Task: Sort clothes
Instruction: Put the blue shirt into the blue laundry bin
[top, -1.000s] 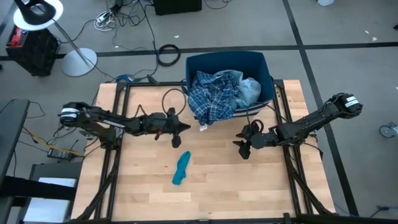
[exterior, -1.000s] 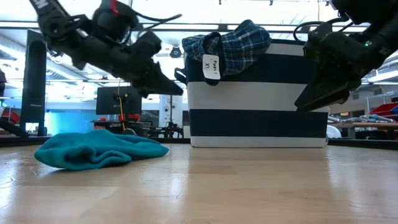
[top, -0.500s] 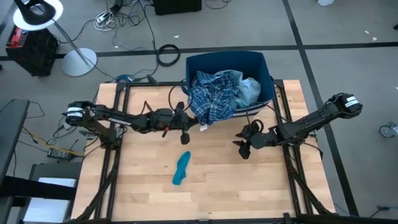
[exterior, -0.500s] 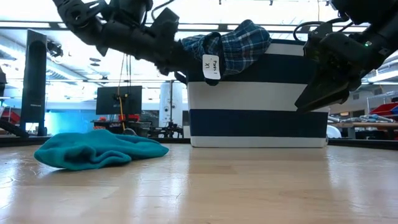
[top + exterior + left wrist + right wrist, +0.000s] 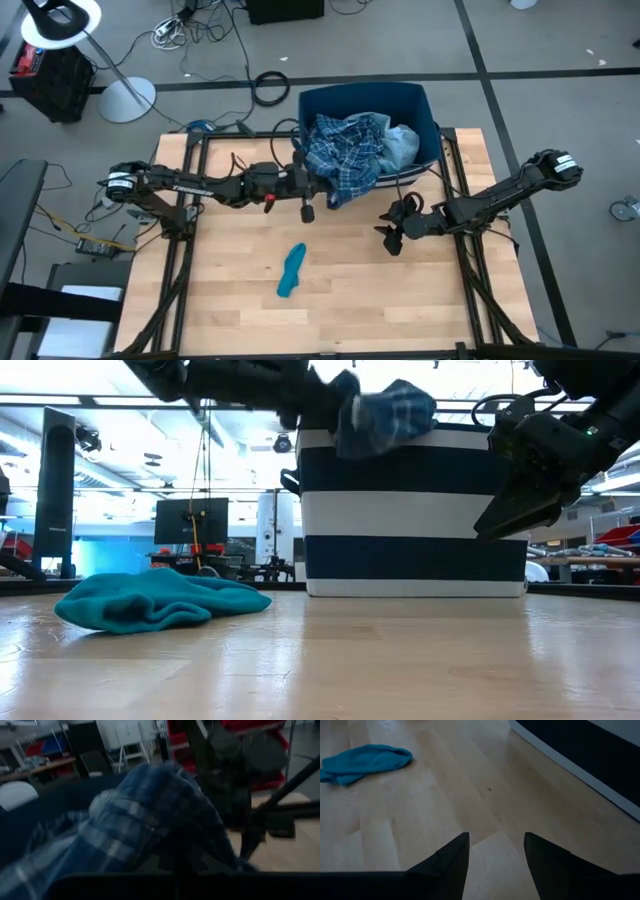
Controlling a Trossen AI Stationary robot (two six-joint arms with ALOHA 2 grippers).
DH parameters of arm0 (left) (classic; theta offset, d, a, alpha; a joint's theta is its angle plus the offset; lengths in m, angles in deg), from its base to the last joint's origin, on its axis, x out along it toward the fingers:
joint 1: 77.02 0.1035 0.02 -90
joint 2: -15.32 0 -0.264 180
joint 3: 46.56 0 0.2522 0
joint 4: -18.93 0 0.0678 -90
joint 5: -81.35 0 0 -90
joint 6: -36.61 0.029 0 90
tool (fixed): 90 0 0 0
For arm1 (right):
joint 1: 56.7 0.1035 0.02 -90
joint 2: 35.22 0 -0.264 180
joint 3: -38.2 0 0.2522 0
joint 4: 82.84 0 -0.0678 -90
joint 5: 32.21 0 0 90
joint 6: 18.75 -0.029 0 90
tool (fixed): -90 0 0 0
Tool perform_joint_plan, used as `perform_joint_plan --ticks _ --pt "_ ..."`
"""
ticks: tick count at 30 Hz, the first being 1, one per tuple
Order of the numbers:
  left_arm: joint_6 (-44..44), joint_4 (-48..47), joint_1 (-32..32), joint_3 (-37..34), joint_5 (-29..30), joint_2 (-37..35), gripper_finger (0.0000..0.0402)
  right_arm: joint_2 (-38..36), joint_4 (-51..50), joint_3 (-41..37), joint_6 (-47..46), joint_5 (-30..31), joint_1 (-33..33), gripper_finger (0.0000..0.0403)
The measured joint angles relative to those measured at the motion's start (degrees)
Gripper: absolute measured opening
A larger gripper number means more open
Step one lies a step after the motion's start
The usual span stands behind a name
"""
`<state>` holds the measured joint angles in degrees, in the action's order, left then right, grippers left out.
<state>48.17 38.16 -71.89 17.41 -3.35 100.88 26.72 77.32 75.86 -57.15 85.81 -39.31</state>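
Now reaching the plaid shirt (image 5: pixel 343 152) at the bin's (image 5: pixel 362 97) front rim: left gripper (image 5: pixel 306 189) (fingers pinched together), right gripper (image 5: pixel 392 236) partly open, idle mid-table, with 1 teal sock (image 5: pixel 291 270) already out.

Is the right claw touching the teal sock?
Apart. The high view shows bare table between the right claw and the teal sock.

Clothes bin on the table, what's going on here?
The left end effector is shut and sits at the plaid shirt draped over the bin's near rim; whether it grips the fabric is unclear. The right end effector hangs open above bare table. One teal sock lies on the wood.
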Motion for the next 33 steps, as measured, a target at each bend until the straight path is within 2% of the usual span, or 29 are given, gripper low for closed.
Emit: perform_joint_plan --ticks 9,21,28,33 --pt "3.2 -6.6 4.0 9.0 0.0 1.4 0.0000 0.0 0.1 0.0 0.6 0.9 0.0 0.0190" --pt "2.6 -7.9 14.0 21.2 -0.5 12.2 0.0000 0.0 0.4 0.0 2.6 3.4 0.0 0.0190" --pt "-0.8 -14.3 15.9 29.2 -2.9 17.5 0.0000 0.0 0.3 0.0 2.6 3.5 0.0 0.0190" --pt "-1.6 -15.2 15.8 30.3 -3.5 18.0 0.0000 0.0 0.3 0.0 2.6 3.5 0.0 0.0190"
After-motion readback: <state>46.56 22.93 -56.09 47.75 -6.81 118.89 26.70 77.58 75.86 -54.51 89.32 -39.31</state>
